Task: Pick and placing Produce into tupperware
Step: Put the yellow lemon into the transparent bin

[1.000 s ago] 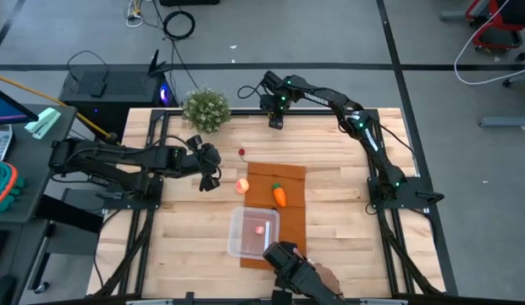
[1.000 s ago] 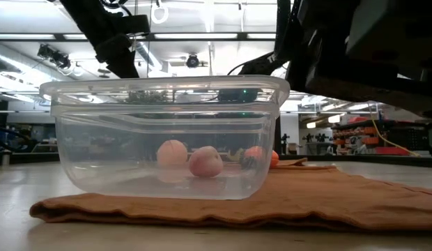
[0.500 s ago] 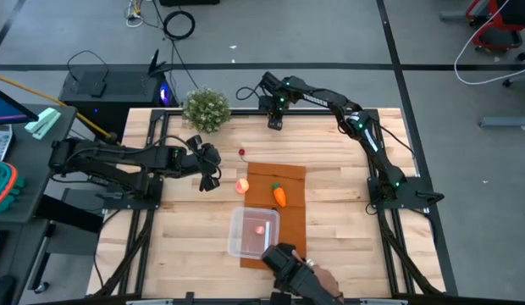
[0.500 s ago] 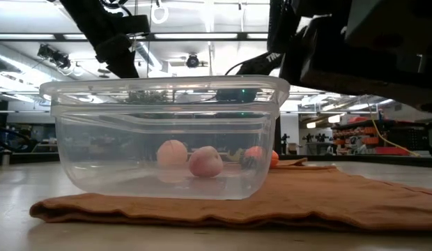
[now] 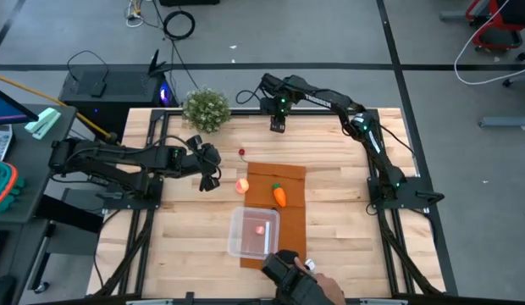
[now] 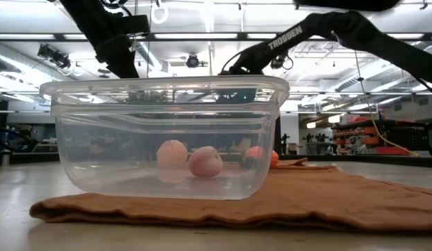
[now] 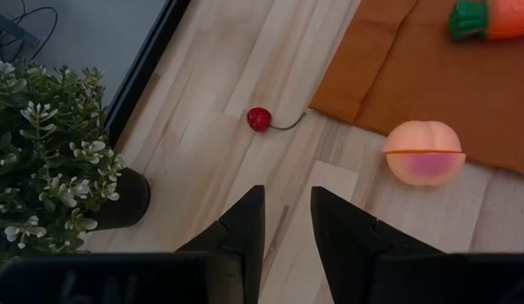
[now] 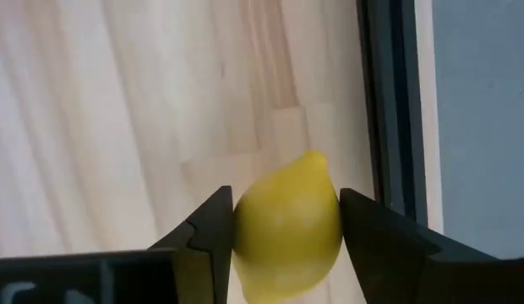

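My right gripper (image 5: 278,124) is at the table's far edge, shut on a yellow lemon (image 8: 287,228). The clear tupperware (image 5: 254,233) stands on the brown-orange mat (image 5: 290,174) near the front, with a pink piece (image 5: 261,228) lying in it. An orange carrot (image 5: 280,196) lies on the mat. A peach-like fruit (image 5: 242,185) rests at the mat's left edge, and a small red cherry (image 5: 242,153) lies on the wood beyond it. My left gripper (image 5: 208,180) hovers left of the peach, fingers (image 7: 245,224) slightly apart and holding nothing. My right gripper pinches the lemon by its two sides (image 8: 245,232) between its two fingers. The fingers come steeply from above. The lemon's pointed tip (image 8: 313,160) sticks out past the fingertips, and the fruit sits a little above the wooden top.
A bushy potted plant (image 5: 205,108) stands at the far left corner, close to the left gripper. At the near edge a person's hand with a dark object (image 5: 298,275) sits just in front of the tupperware. The black table frame (image 8: 389,110) runs right beside the lemon.
My right gripper has risen a little at the far edge, staying shut. The person's hand with the dark object has drawn back toward the near edge and no longer blocks the low view's upper right.
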Controlling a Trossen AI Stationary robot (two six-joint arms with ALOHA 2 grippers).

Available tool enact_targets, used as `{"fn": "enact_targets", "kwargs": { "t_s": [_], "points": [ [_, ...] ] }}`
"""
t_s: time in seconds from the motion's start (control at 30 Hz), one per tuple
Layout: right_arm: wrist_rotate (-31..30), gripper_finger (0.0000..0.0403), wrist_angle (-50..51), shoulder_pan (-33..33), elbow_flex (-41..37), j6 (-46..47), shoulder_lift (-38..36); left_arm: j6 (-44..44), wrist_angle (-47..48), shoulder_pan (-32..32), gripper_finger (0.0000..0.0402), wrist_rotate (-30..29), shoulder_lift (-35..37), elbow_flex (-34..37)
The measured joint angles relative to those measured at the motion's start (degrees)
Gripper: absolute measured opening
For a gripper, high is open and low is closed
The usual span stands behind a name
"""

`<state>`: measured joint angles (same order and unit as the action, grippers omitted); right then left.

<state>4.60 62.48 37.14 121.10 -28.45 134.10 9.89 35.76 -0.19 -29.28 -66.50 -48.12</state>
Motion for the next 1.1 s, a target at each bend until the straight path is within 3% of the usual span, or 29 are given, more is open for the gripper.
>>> {"fn": "enact_targets", "kwargs": {
  "t_s": [0.7, 1.1],
  "points": [
    [1.2, 0.0153, 8.9, -11.6, 0.2, 6.9, -16.2, 0.0, 0.0, 0.0, 0.0107, 0.0, 0.0, 0.0],
    [4.9, 0.0153, 11.9, -21.7, 0.3, 13.3, -19.4, 0.0, 0.0, 0.0, 0.0107, 0.0, 0.0, 0.0]
  ]
}}
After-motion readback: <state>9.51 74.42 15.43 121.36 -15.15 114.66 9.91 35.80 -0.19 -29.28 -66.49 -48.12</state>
